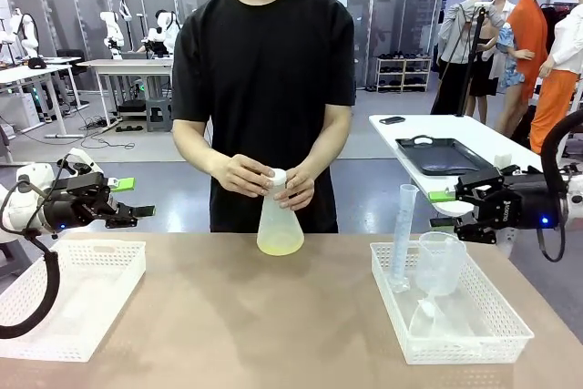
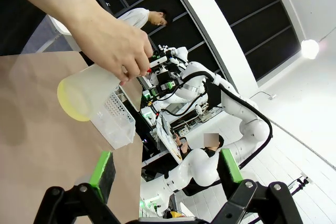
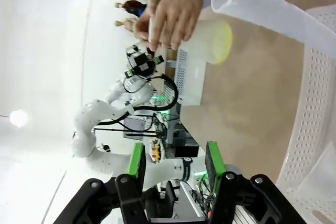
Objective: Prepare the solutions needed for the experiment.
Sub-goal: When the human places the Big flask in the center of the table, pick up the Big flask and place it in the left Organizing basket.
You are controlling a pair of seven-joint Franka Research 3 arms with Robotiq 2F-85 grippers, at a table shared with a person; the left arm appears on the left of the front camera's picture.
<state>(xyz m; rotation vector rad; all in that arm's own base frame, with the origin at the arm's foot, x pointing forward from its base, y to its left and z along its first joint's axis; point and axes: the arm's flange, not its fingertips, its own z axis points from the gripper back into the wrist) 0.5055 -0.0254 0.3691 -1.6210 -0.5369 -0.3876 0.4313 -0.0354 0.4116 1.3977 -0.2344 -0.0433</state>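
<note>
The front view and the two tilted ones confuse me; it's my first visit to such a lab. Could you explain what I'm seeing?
The front view looks across a brown table from between two white robot arms. The tilted pictures come from a camera on each arm's wrist, looking along that arm's own green-padded fingers. The left end effector and the right end effector hover above the table's sides, both open and holding nothing. Across the table, a person's hands hold the neck and white cap of a conical flask. It stands on the table with a little pale yellow-green solution at the bottom. A left basket and a right basket sit on the table. The right one holds a graduated cylinder and a beaker.
</note>
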